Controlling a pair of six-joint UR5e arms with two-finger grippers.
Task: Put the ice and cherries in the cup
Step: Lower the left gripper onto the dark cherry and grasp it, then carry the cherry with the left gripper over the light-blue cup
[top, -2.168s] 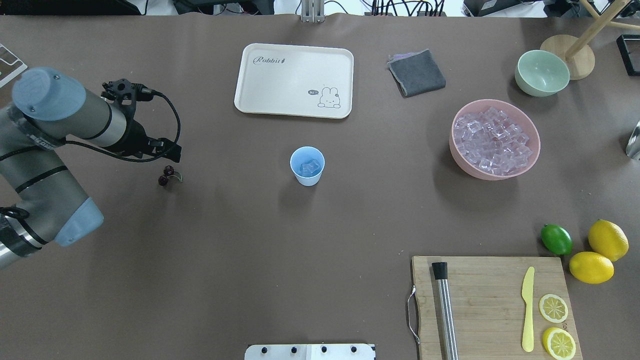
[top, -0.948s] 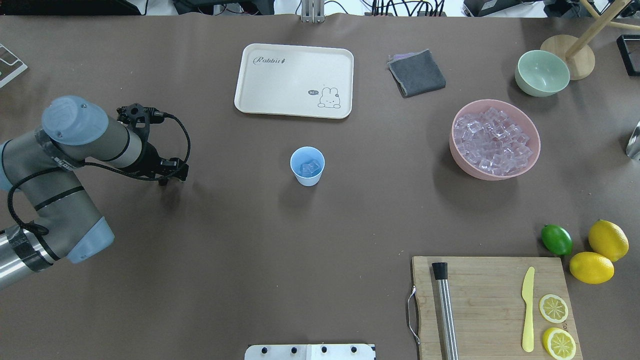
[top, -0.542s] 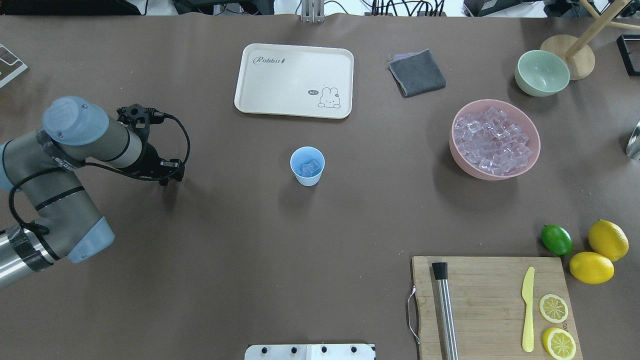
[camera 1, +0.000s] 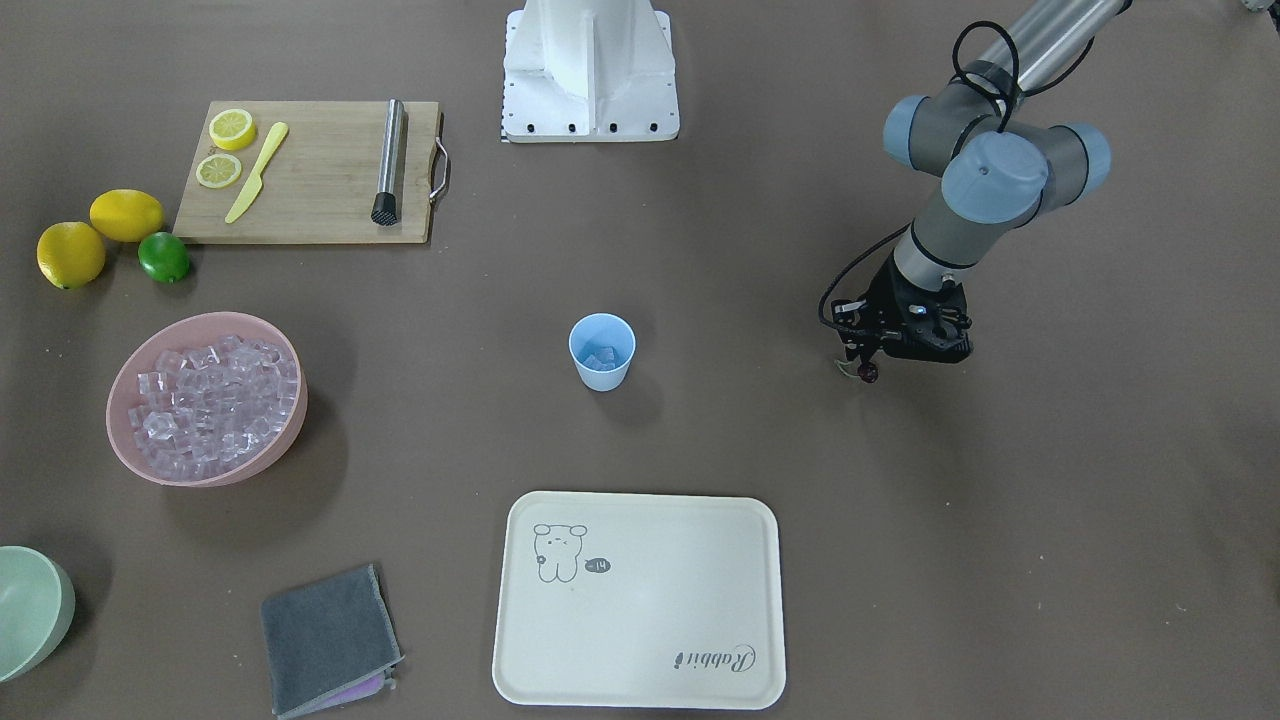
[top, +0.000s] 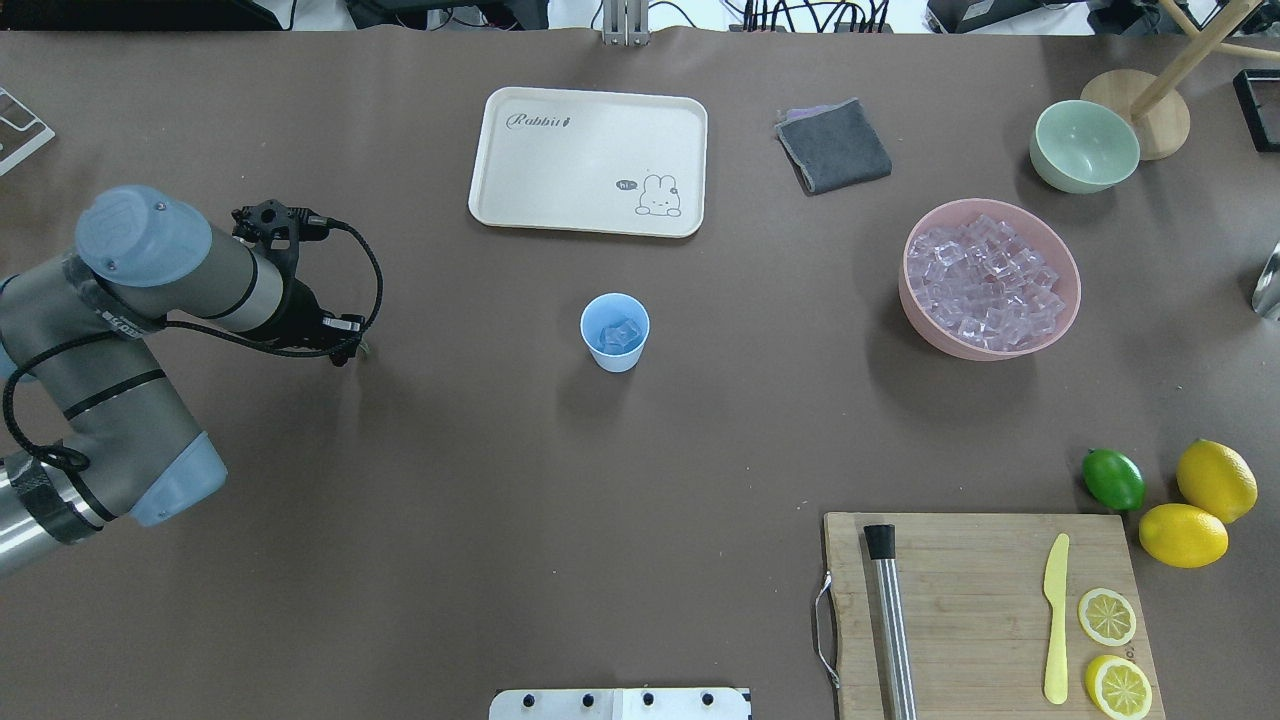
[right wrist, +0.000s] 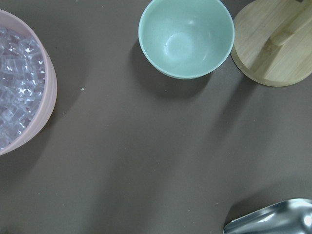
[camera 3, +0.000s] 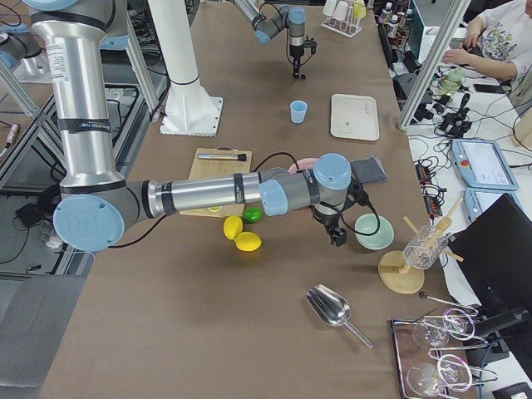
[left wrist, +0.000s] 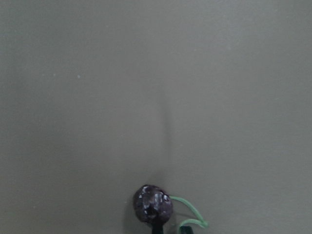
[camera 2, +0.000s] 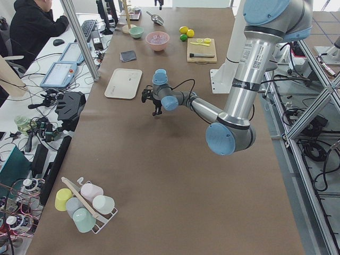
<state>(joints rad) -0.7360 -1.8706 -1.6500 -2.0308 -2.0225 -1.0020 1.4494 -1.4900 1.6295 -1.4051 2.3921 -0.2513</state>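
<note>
The light-blue cup [top: 613,360] stands mid-table with an ice cube [top: 620,333] inside; it also shows in the front view [camera 1: 602,377]. More ice [top: 985,280] fills the pink bowl [top: 1068,300] at the right. My left gripper [top: 345,352] is left of the cup, shut on the cherries' stems. One dark cherry [camera 1: 868,373] lies just below the left gripper [camera 1: 862,362], and the left wrist view shows a cherry [left wrist: 153,210] on the table. My right gripper [camera 3: 338,234] shows in the exterior right view, near the pale green bowl; I cannot tell its state.
A cream tray [top: 588,160] lies behind the cup, with a grey cloth [top: 833,145] and a pale green bowl [top: 1084,145] farther right. A cutting board [top: 985,610] with knife, muddler and lemon slices sits front right, beside a lime [top: 1113,479] and lemons. A metal scoop [right wrist: 273,222] lies near the right arm.
The cherries lay on the table beside my left gripper. The gripper came down over them, and now it has just closed on their stems.
</note>
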